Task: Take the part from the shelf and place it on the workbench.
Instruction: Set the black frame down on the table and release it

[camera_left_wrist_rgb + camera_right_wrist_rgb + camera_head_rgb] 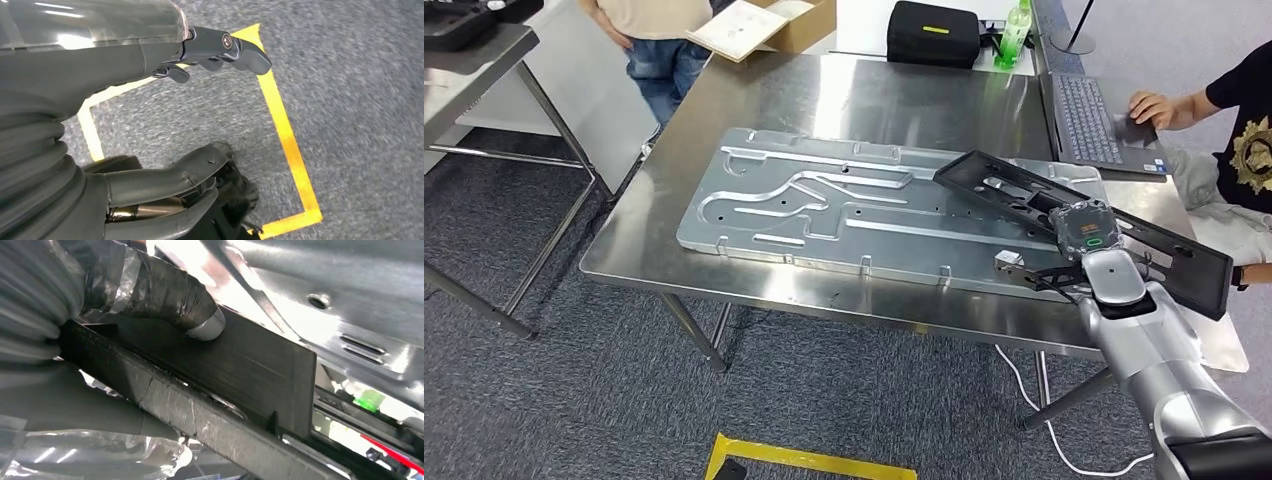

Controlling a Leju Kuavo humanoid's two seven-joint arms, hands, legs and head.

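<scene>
The right hand [1079, 262] grips the long black part [1024, 200], thumb pressed flat on its underside in the right wrist view, fingers over it; the part slants over the right end of the steel tabletop [724, 110], its far tip above the grooved aluminium plate [804, 200] and its near end jutting past the tabletop's right front corner. Whether the part touches the plate cannot be told. The plate covers most of the middle, leaving bare steel along the left edge, a thin strip along the front edge and a wider band behind. At the back stand a black case [934, 33], a green bottle [1014, 35] and a cardboard box [774, 22]; a laptop [1089, 120] lies along the right edge with a seated person's hand [1152, 106] on it, close to the part. Another person [659, 40] stands beyond the far left corner. The left hand [150, 115] hangs over grey carpet with yellow floor tape [285, 135], fingers apart, holding nothing.
</scene>
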